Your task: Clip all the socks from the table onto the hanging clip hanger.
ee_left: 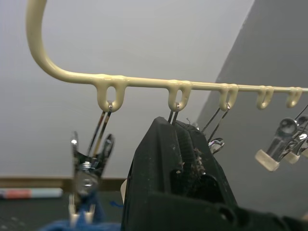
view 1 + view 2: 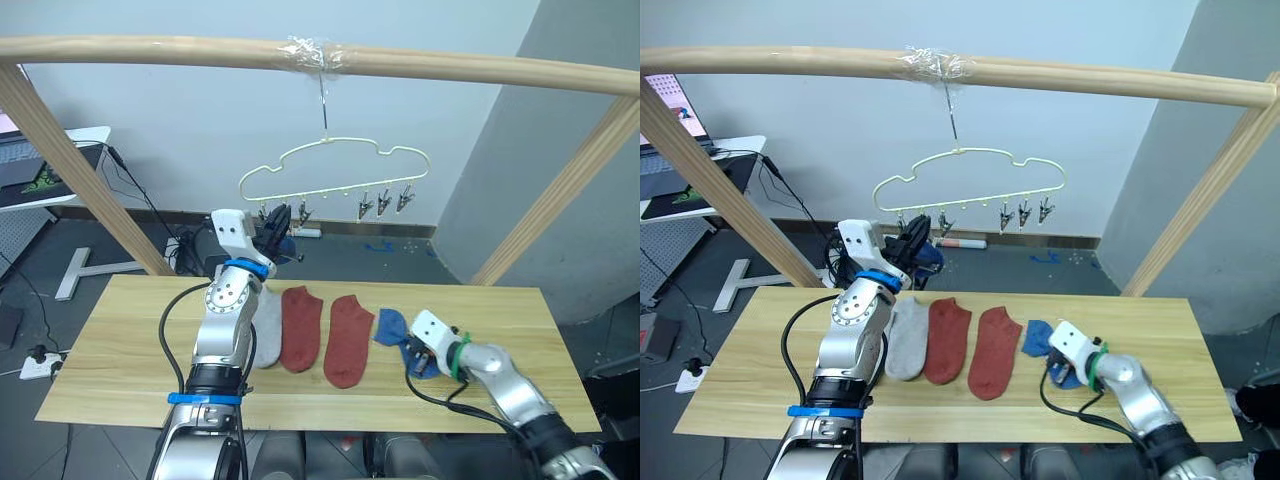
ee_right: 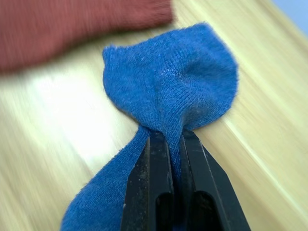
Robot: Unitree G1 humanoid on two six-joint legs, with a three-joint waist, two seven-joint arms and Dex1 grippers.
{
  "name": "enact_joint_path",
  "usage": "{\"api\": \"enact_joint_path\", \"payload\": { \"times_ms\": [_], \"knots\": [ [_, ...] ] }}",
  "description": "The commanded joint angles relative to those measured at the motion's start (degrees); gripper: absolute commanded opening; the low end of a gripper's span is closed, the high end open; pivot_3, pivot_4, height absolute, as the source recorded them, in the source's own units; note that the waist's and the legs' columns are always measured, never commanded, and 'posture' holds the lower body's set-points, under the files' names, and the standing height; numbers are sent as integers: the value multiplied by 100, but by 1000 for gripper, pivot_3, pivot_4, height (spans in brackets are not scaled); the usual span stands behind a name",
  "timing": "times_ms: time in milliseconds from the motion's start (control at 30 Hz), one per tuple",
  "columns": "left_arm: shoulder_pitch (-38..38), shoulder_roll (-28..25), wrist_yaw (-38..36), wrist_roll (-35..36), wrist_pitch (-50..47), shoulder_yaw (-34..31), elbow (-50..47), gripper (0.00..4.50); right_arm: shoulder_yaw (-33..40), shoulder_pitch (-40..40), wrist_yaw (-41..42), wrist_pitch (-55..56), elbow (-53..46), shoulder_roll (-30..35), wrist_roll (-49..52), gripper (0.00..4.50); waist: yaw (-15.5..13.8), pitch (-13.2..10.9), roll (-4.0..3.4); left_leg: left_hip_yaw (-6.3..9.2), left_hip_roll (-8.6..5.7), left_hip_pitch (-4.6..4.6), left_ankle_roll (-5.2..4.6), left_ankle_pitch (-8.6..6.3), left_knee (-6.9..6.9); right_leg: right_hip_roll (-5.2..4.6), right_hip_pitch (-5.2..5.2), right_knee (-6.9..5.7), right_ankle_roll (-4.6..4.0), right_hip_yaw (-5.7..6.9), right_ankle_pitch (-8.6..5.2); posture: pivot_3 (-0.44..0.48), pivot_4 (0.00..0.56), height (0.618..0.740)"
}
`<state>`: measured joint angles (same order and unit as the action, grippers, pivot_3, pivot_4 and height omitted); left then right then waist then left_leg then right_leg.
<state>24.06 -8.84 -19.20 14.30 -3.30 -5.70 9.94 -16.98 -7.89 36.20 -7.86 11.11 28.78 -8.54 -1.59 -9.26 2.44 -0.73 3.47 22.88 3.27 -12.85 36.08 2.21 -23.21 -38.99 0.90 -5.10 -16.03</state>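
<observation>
Pale-gold wire of the clip hanger (image 2: pixel 335 165) is hung from a wooden pole (image 2: pixel 320 58). At its left end, the left pincer (image 2: pixel 277 224) is raised and pressed together on a clip (image 1: pixel 173 118); a blue sock (image 2: pixel 928 255) is seen just beside it. On the table (image 2: pixel 130 350) a grey sock (image 2: pixel 267 328) and two rust red socks (image 2: pixel 301 325) are laid side by side. Further right, a blue sock (image 3: pixel 168 96) is pinched by the right pincer (image 3: pixel 175 144).

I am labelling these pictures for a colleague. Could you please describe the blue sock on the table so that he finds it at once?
On the wooden table, four socks lie in a row. The blue sock is last, on the robot's right, beside two red socks. It alone is bunched up and pinched in the right gripper.
</observation>
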Motion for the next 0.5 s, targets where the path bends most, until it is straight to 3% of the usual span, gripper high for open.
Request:
{"api": "enact_joint_path", "payload": {
  "times_ms": [33,133,233,500],
  "knots": [
    [-49,104,-147,868,-1079,-268,-273,0,-4,-46,115,481,-795,167,-105,10,42,1,-1,1,3,-3,0,0,0,2,0,-3,1,-1,0,171,138,740],
    [56,127,-114,2247,-2517,-862,-410,0,-50,-109,271,1111,-1291,305,-106,10,46,2,-2,16,12,-8,0,0,0,17,1,-10,0,1,0,164,140,740],
    [305,-58,-54,3402,-3658,-1425,-327,0,-20,-367,401,1031,-1726,26,189,10,62,1,-2,29,17,-10,-1,0,0,27,1,-12,-1,6,1,158,143,740],
    [597,-140,157,4409,-4527,-1884,-368,0,-137,-1027,294,754,-1719,-804,291,10,14,0,1,27,13,0,2,2,2,18,2,-2,-5,12,3,157,145,740]
  ]
}}
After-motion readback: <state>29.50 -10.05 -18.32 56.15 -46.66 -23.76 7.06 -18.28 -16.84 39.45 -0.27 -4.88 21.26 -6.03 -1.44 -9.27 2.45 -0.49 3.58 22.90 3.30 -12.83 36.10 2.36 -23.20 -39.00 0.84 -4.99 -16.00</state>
